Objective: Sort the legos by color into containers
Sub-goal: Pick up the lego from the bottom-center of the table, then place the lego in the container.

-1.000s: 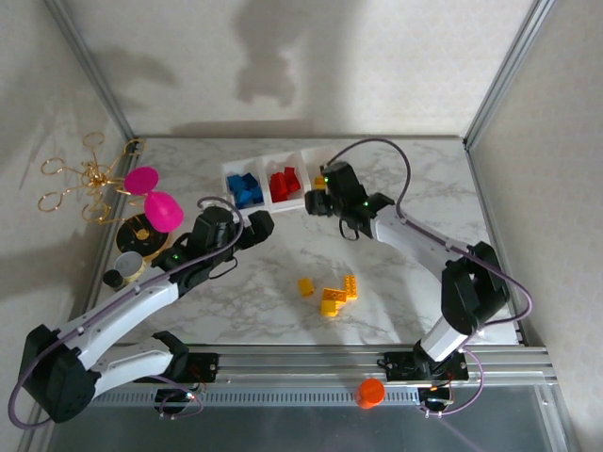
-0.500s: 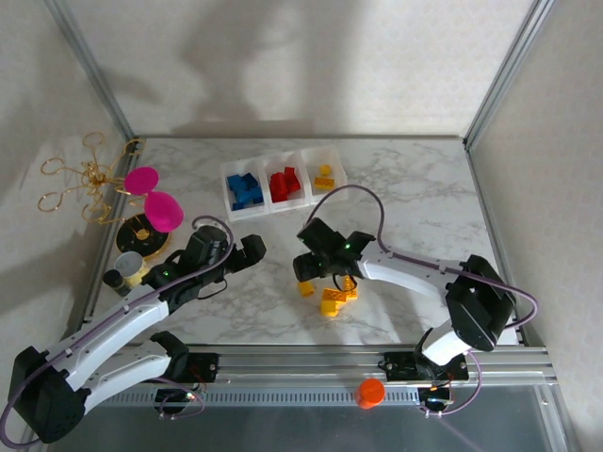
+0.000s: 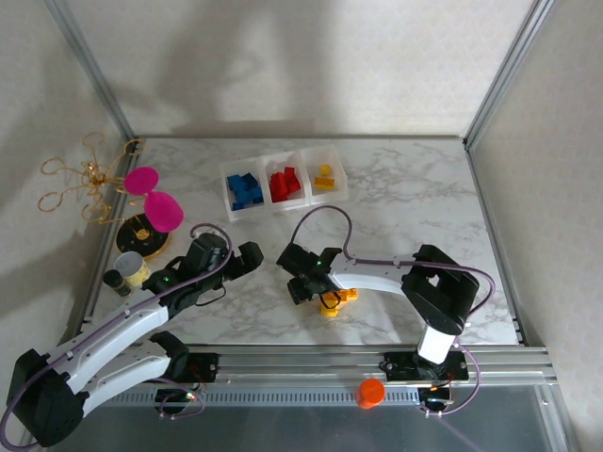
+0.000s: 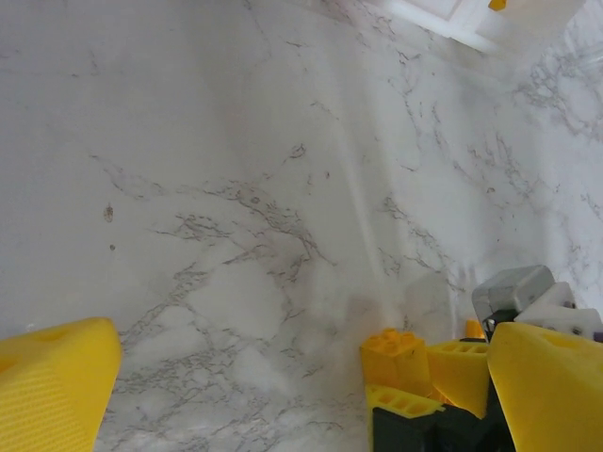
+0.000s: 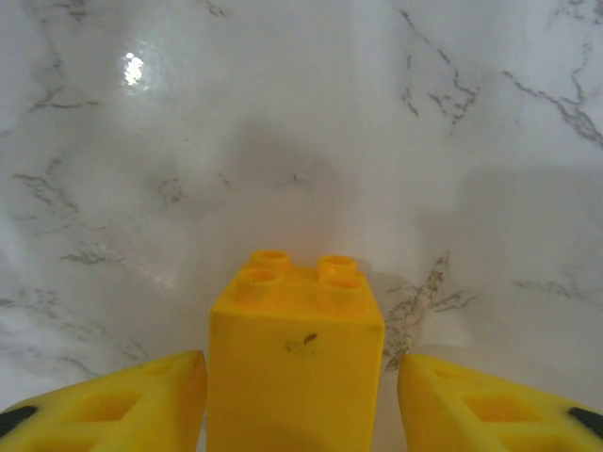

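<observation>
right claw (image 3: 300,287) now down astride yellow lego (image 5: 294,348), grip unclear

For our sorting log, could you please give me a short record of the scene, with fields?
tray: white, three compartments, far side
compartments: blue legos, red legos, yellow legos, left to right
loose legos: yellow cluster on the marble beside the right gripper
right gripper: jaws astride one yellow brick, small gap showing
left gripper: open, empty
</observation>
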Tool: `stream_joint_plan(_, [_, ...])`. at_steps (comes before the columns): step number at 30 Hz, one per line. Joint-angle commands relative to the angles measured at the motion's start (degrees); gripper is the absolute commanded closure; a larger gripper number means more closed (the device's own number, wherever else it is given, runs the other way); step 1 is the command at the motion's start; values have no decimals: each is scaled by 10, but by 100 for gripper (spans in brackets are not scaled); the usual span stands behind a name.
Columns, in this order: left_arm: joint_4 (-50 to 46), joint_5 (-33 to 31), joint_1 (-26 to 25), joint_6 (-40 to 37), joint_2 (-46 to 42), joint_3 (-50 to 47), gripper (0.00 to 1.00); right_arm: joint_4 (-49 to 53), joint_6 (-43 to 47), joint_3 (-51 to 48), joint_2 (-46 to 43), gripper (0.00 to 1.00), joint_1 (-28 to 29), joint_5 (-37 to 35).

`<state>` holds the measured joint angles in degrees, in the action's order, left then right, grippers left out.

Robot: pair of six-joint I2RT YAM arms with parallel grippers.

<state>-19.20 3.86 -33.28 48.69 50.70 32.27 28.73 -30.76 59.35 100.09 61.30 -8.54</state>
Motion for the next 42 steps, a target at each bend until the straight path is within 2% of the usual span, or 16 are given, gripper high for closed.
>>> stream_joint_plan(1, [-6,-11,-2,11,-14,-11,0,-14,-4,11,10,48,5,-27])
stream_joint_plan(10, [-19,-21,-1,9,-20,0,0,-29,1,7,-5,69,5,-50])
stream_joint_plan(16, [-4,-25,-1,4,-20,17,0,-21,13,26,-52,71,-10,-74])
stream_joint_plan(21, [5,-37,-1,-9,0,47,0,-27,37,56,-62,71,-66,-84])
stream_joint_plan(24, [11,-39,-1,-20,23,74,0,-48,58,84,-50,71,-119,-87])
stream_joint_plan(27, [25,-39,-1,-26,49,97,0,-84,73,118,-24,71,-177,-70])
stream_joint_plan(31, [60,-40,0,-28,84,107,0,-112,105,182,30,71,-227,-72])
stream_joint_plan(36, [98,-36,0,-23,136,133,0,-124,133,290,125,71,-279,-79])
stream_joint_plan(42, [106,-51,1,-33,178,165,0,-140,172,395,228,70,-314,-79])
